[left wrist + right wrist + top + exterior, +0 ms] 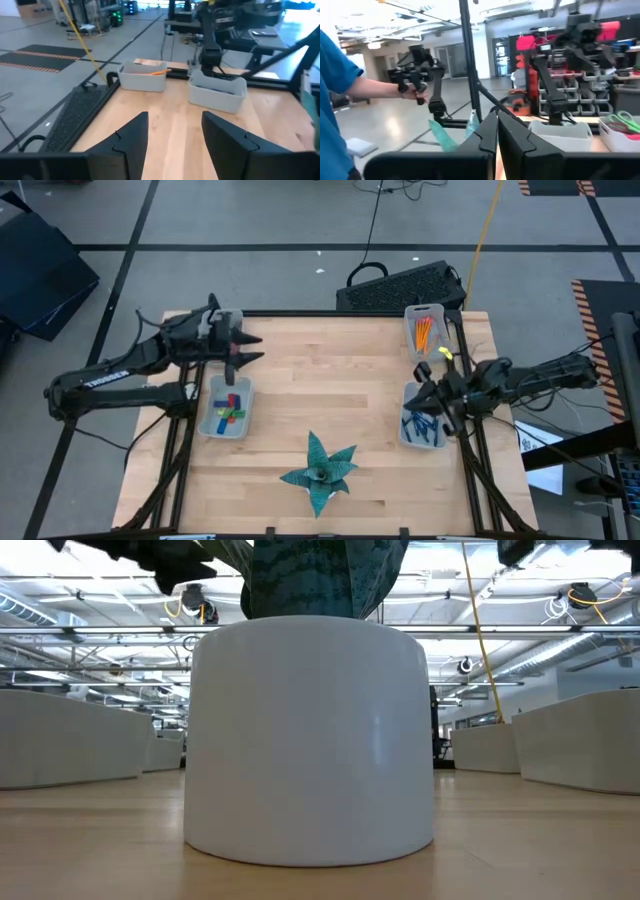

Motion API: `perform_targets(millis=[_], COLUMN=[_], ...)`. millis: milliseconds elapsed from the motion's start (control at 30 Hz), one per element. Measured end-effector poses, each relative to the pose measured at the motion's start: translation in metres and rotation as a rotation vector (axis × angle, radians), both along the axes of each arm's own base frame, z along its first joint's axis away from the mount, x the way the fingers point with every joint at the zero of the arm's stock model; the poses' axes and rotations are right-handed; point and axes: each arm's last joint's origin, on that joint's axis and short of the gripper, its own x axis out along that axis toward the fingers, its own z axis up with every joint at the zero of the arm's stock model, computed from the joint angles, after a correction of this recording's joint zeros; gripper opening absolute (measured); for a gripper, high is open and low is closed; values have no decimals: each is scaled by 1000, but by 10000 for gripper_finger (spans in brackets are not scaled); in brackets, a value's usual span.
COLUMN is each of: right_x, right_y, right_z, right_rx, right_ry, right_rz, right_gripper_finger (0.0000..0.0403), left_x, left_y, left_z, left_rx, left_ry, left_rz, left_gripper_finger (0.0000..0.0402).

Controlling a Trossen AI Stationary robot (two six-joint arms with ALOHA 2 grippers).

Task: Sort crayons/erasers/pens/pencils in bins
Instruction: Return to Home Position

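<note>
- right gripper (425, 395) is seen fingers nearly closed, nothing held, over the pens (420, 427) in a bin (408, 436).
- left gripper (250, 350) is held open, empty.

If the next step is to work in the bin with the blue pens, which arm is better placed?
Right, probably. The right gripper hangs over the pens bin, while the left gripper is across the table near the crayon bin.
</note>
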Motion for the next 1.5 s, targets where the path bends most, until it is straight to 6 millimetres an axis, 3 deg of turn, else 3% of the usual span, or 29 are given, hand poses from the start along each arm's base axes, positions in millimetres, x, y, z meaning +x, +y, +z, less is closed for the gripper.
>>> perform_targets(millis=[167,333,500,667,800,967,1067,1200,1333,1500], right_x=[-5,-15,-24,-34,-43,-52,-52,-53,-56,-51], right_y=[-2,-7,-11,-14,-11,-10,-10,-10,-7,-9], right_z=[-36,-53,-62,-65,-62,-57,-59,-57,-54,-63], right_rx=[96,164,165,164,116,-3,-7,80,-9,-11], right_ry=[40,47,12,29,-20,-140,-119,-95,-167,-165], right_rz=[8,46,26,45,184,238,237,267,348,268], right_gripper_finger=[8,8,8,9,9,9,9,9,9,9], left_x=[-20,-43,-59,-65,-70,-74,-72,-61,-54,-54], left_y=[-7,-16,-18,-27,-30,-37,-43,-51,-58,-66], left_z=[-23,-49,-74,-82,-85,-81,-80,-99,-121,-142], left_rx=[3,32,-87,-63,-65,-7,18,44,82,62], left_ry=[-8,-41,-69,-110,-144,-204,-236,-285,-342,-317], left_rz=[-14,7,162,-8,8,24,-15,-66,-73,-127], left_gripper_finger=[186,186,186,186,186,186,186,186,186,186])
